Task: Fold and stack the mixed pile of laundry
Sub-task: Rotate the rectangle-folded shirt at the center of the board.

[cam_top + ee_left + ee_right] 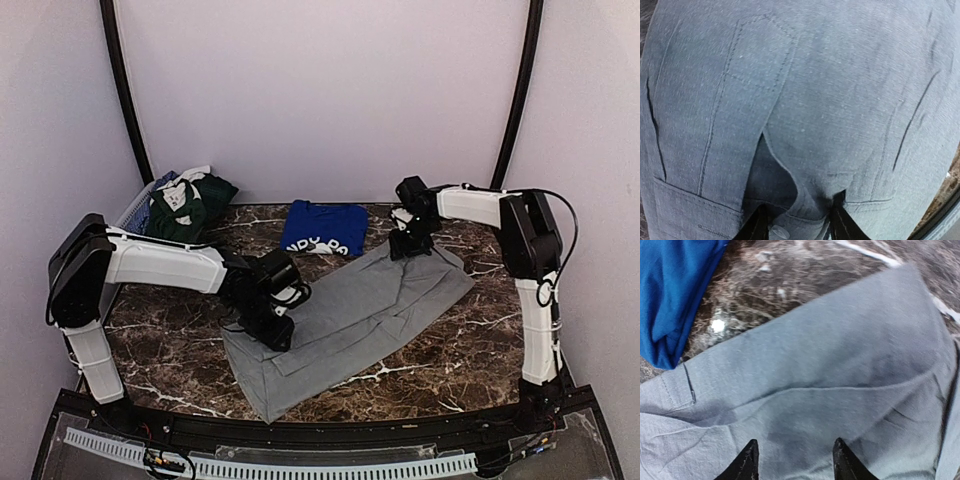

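Beneath the left gripper [799, 227] and right gripper [793, 462], the shirt [380, 295] is lying spread flat; I am reckoning its fold is just starting. Right jaws are standing parted, holding nothing; whether the left is pinching cloth I cannot tell. Next move is calling for firm edge pinches.

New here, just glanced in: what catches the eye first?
A light-grey shirt lies spread across the marble table, the left hand at its near end and the right hand at its far end. Behind it lies a royal-blue T-shirt; dark-green garments are heaped at the far left.
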Tool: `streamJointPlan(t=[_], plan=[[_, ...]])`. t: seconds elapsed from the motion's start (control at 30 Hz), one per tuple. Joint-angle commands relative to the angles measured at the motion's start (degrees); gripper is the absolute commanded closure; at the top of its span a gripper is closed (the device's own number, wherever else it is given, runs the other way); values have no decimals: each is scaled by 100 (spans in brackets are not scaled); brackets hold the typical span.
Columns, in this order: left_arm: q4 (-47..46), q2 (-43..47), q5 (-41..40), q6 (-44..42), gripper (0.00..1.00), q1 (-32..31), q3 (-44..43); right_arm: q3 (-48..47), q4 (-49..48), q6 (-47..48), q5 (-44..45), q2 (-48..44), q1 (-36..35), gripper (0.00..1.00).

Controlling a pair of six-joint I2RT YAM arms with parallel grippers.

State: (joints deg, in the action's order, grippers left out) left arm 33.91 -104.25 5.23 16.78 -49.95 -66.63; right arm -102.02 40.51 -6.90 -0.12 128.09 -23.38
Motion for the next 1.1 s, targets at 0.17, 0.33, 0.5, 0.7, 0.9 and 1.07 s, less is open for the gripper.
streamJointPlan(t=[0.17, 0.33, 0.5, 0.7, 0.9, 1.07], plan=[[83, 355, 478, 45, 56, -186, -550, 1458, 40, -313, 73, -2071, 289, 47], [-23, 586, 237, -77, 54, 382, -572, 2512, -472, -903, -670, -2534, 290, 49], [-157, 432, 63, -286, 55, 633, -488, 2994, -883, -1218, -931, -2380, 273, 51], [-374, 100, 153, -344, 55, 643, -301, 2862, -922, -1275, -885, -1822, 454, 54], [-536, -329, 416, -408, 56, 260, -290, 2545, -801, -1166, -794, -1301, 796, 55], [-547, -783, 641, -295, 57, -175, -720, 1999, -517, -1038, -791, -952, 1100, 55]])
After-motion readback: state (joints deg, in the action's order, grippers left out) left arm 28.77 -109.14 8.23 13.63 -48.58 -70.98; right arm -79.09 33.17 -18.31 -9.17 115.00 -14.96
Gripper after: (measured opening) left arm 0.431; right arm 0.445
